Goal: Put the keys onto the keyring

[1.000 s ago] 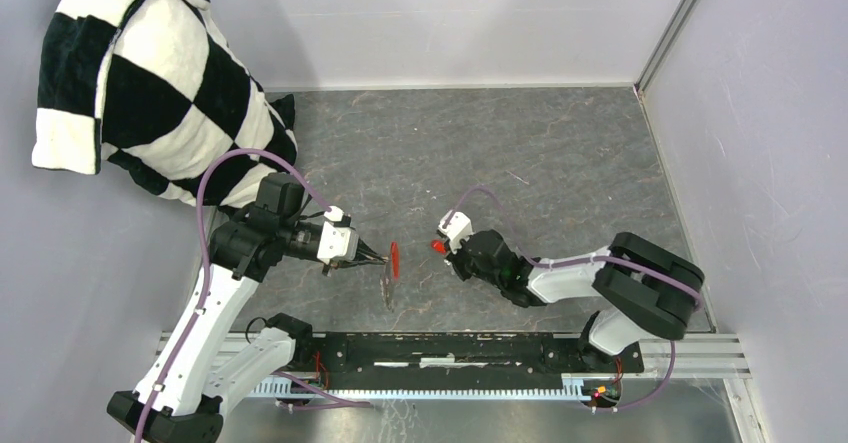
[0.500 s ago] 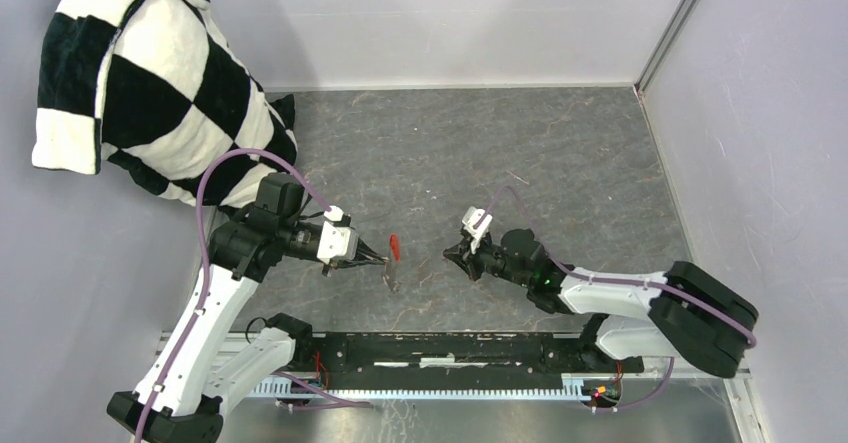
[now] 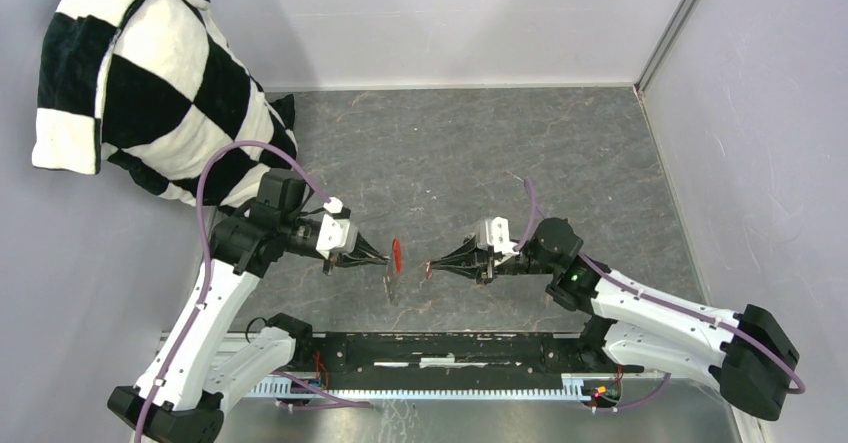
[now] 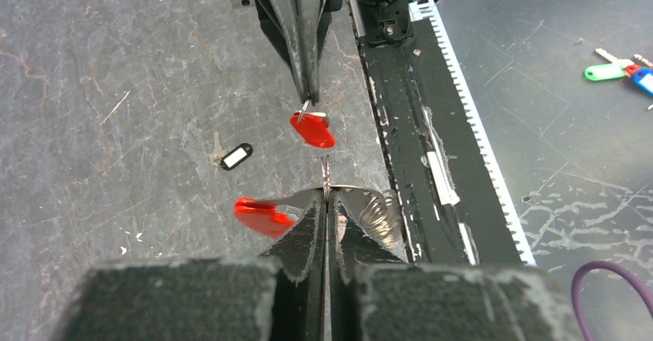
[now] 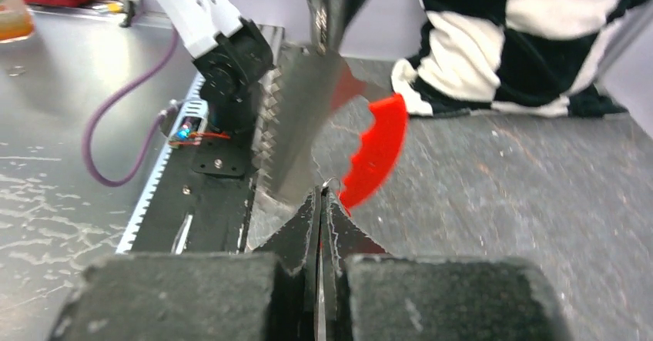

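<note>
My left gripper (image 3: 385, 261) (image 4: 326, 198) is shut on the thin keyring, held above the table. The ring's bright red fob (image 3: 397, 254) (image 4: 260, 213) (image 5: 379, 145) hangs beside it, with a flat silvery piece (image 4: 377, 212). My right gripper (image 3: 432, 266) (image 4: 311, 98) (image 5: 321, 193) faces it, shut on the small loop of the red-headed key (image 4: 313, 129), which dangles just short of the ring. The black-headed key (image 4: 235, 156) lies on the grey table below them.
A black-and-white checkered cloth (image 3: 150, 83) (image 5: 524, 41) hangs at the back left. The black toothed rail (image 3: 450, 348) (image 4: 400, 125) runs along the near edge. Coloured tagged keys (image 4: 608, 70) lie beyond the rail. Walls close in the back and right (image 3: 760, 113).
My right arm has risen and turned, lifting the red-headed key to about the height of the keyring. My left gripper has barely moved; the fob has swung slightly.
</note>
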Robot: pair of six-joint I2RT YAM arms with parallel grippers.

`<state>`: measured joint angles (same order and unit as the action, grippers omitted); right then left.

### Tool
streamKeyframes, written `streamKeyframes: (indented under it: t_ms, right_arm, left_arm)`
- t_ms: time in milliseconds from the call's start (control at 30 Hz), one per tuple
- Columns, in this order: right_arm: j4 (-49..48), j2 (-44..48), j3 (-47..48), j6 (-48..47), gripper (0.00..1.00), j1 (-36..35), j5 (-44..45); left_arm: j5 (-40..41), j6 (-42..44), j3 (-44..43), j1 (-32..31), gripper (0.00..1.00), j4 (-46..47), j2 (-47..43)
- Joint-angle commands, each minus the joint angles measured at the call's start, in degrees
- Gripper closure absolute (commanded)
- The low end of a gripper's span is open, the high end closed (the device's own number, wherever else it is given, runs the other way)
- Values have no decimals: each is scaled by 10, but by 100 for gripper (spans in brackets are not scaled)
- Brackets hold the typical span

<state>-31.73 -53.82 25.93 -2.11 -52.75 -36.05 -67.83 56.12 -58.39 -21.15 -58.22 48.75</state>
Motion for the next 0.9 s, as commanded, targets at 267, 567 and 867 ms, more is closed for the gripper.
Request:
streamKeyframes:
  t_ms: [267, 567, 867]
  right_arm:
    - [241, -59, 214, -174, 99, 2, -166]
    - [296, -70, 275, -260, 100, 2, -190]
    - [334, -91, 323, -310, 100, -4, -200]
  left_arm:
    - [-63, -40, -30, -1, 98, 11, 6]
    - [-98, -28, -45, -1, 98, 11, 10]
    - [-127, 47, -53, -7, 98, 12, 4]
